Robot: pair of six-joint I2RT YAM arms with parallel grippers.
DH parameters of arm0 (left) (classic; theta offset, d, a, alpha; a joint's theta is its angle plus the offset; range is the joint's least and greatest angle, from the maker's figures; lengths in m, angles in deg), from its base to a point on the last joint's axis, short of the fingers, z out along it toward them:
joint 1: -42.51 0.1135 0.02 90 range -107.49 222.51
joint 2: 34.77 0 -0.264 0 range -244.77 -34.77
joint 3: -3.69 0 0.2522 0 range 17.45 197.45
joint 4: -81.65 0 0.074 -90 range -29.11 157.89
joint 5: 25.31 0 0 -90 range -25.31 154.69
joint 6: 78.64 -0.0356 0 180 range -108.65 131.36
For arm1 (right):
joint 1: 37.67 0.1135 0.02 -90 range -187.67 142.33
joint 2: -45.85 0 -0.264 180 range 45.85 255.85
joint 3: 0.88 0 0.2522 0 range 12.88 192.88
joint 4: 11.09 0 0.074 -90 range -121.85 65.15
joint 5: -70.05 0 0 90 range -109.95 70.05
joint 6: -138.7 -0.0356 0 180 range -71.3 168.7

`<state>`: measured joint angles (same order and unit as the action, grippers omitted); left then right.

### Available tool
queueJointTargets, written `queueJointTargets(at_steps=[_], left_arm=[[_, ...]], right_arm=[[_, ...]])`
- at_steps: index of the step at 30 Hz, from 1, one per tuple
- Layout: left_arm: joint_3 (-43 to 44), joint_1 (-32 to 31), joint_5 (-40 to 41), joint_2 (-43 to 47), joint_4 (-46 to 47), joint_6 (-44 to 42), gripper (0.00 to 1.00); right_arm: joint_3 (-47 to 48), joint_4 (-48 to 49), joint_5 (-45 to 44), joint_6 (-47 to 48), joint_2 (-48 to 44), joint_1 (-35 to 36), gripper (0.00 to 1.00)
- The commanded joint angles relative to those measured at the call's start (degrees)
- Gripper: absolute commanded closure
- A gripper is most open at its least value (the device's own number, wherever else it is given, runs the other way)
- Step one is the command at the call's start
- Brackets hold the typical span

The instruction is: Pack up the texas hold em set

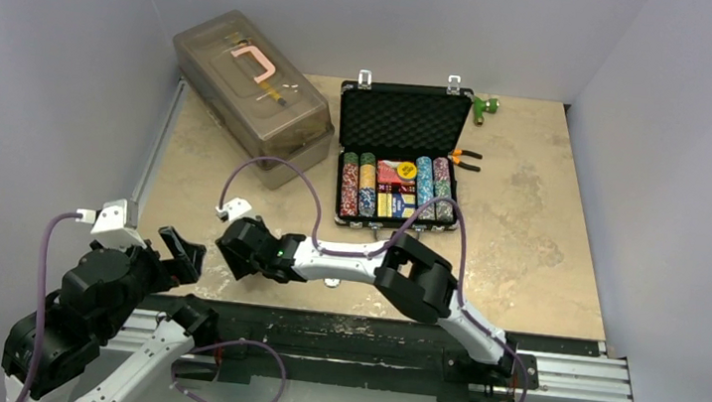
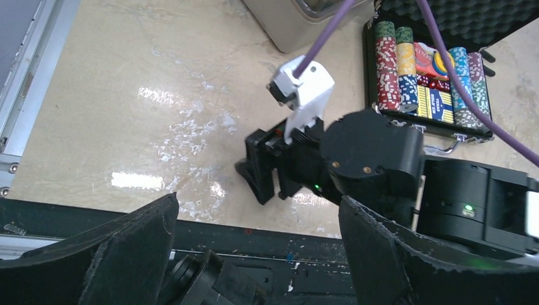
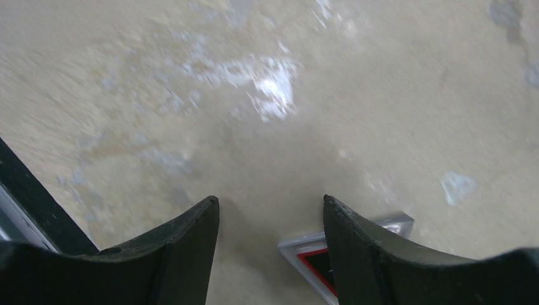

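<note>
Top external: briefcase (image 1: 403, 116) open, lid upright, chip rows (image 1: 349, 182) and card decks (image 1: 404, 204) inside. Well near-left of briefcase, right gripper (image 1: 227, 245) low over table (image 1: 547, 241), jaws apart; small silver-edged item (image 3: 308, 254) under it, identity unclear. Farther left of briefcase, left gripper (image 1: 182, 248), jaws apart.

1. Right wrist view: silver-edged object (image 3: 299, 249) with a red and black face, half hidden behind a finger (image 3: 381, 254) of the right gripper (image 3: 271, 202) and cut by the lower edge; identity indeterminate.
2. Left wrist view: briefcase (image 2: 489, 19) lid cut by the upper edge; plastic box (image 2: 299, 25) shows one corner only.
3. Top view: green item (image 1: 485, 105) too small to identify.
4. Top view: left arm (image 1: 47, 348) cut by the lower edge.
</note>
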<state>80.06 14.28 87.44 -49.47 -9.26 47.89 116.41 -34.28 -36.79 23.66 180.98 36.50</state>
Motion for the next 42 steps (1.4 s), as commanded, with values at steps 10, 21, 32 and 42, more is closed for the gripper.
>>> queueJointTargets(at_steps=[10, 21, 32, 42], left_arm=[[-3.2, 0.2, 0.7, -5.8, 9.5, -5.0, 0.06], [-1.4, 0.3, 4.4, -12.6, 17.2, -10.0, 0.06], [-7.4, 0.2, 8.0, -12.4, 24.2, -14.9, 0.04], [-11.7, 0.3, 8.7, -12.1, 27.4, -16.3, 0.04]], right_arm=[[-15.8, -11.1, 3.6, -0.3, -19.1, -0.3, 0.17], [-12.7, -27.6, -1.0, -9.5, -15.9, -0.3, 0.01], [-8.5, -26.0, 0.1, -8.4, -10.7, -0.3, 0.01], [-11.8, -25.1, -2.8, -10.0, -12.3, -0.4, 0.11]])
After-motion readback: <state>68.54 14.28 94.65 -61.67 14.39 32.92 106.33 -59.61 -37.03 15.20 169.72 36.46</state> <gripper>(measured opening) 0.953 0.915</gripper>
